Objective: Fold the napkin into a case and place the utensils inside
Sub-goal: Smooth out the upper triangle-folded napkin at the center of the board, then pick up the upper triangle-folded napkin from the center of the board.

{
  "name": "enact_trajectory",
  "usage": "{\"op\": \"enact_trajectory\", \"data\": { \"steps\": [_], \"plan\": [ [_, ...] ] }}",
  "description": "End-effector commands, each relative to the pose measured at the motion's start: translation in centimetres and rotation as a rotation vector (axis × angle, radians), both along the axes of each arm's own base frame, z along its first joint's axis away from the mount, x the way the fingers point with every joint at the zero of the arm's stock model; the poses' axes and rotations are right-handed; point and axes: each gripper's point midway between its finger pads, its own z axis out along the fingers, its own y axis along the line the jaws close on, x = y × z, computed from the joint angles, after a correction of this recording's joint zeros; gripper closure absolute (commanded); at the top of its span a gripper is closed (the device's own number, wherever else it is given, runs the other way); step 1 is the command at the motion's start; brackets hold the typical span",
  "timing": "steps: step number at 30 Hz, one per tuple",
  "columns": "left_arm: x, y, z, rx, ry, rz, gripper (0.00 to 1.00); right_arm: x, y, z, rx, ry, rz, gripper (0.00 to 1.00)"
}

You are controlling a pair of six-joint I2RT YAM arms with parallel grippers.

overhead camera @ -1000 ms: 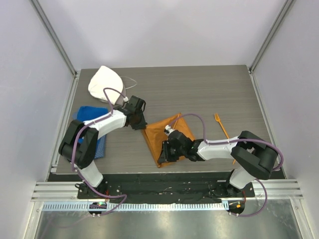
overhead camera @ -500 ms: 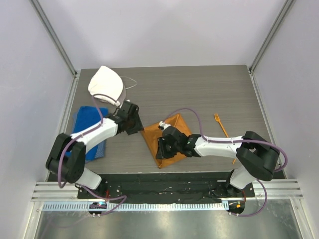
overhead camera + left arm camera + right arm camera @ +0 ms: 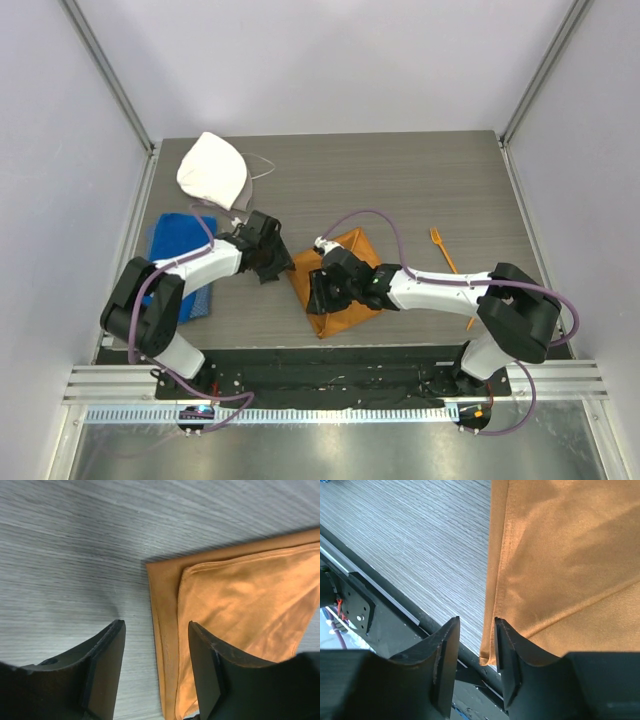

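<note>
Top external: folded napkin (image 3: 345, 318) lies near the table's (image 3: 400, 180) front edge, with a gripper on each side of its left corner.
Left gripper (image 3: 155, 630) has its jaws wide apart, straddling the layered corner and holding nothing. Right gripper (image 3: 476, 625) has its jaws slightly apart at the near-left hem, cloth unpinched. Fork (image 3: 445, 255) lies well right, with bare tabletop behind.

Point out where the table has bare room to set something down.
Widest bare table: the far strip from the cap to the right edge, beyond the napkin and fork. A smaller patch lies near the front edge, between the towel and the napkin. Crowded: the middle, with left gripper and right gripper at the napkin.
</note>
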Motion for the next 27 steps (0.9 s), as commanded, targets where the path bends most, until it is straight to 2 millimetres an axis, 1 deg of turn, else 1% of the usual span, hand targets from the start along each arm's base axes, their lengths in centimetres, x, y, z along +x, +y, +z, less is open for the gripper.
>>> {"op": "enact_trajectory", "data": {
  "steps": [1, 5, 10, 12, 13, 16, 17, 18, 20, 21, 22, 23, 27],
  "plan": [
    [1.4, -1.6, 0.2, -0.059, -0.013, 0.016, 0.44, 0.6, 1.0, 1.4, 0.021, -0.049, 0.019, 0.57],
    [1.5, -1.4, -0.5, -0.044, -0.012, 0.033, 0.45, 0.6, 1.0, 1.0, 0.008, -0.056, 0.031, 0.54],
    [1.4, -1.5, -1.5, -0.032, 0.009, 0.034, 0.48, 0.4, 1.3, -0.1, -0.020, -0.050, 0.043, 0.53],
    [1.2, -1.3, -1.7, -0.026, 0.018, 0.037, 0.50, 0.4, 1.4, -0.5, -0.034, -0.052, 0.044, 0.53],
    [1.3, -0.8, -1.9, -0.003, 0.014, 0.053, 0.51, 0.3, 1.4, -0.5, -0.043, -0.058, 0.047, 0.53],
    [1.0, -0.5, -2.1, 0.017, 0.016, 0.058, 0.55, 0.3, 1.4, -0.7, -0.075, -0.083, 0.051, 0.53],
    [1.0, -0.5, -2.3, 0.022, 0.018, 0.060, 0.59, -0.1, 1.3, -0.9, -0.093, -0.079, 0.063, 0.52],
    [0.9, -0.5, -2.3, 0.021, 0.021, 0.060, 0.61, 0.2, 1.6, -0.5, -0.108, -0.113, 0.056, 0.50],
    [0.9, -0.5, -2.6, 0.023, 0.025, 0.058, 0.67, 0.2, 1.2, -0.8, -0.170, -0.141, 0.056, 0.48],
    [0.8, -0.6, -2.7, 0.023, 0.027, 0.054, 0.69, 0.4, 1.5, -0.3, -0.175, -0.157, 0.056, 0.47],
    [0.8, -0.5, -2.8, 0.025, 0.027, 0.055, 0.72, 0.2, 1.6, -0.2, -0.196, -0.173, 0.060, 0.47],
    [0.7, -0.4, -2.9, 0.029, 0.028, 0.055, 0.75, -0.1, 1.3, -0.6, -0.227, -0.169, 0.069, 0.47],
    [0.7, -0.4, -2.8, 0.028, 0.020, 0.053, 0.80, -0.6, 1.4, -0.7, -0.272, -0.197, 0.073, 0.47]
  ]
}}
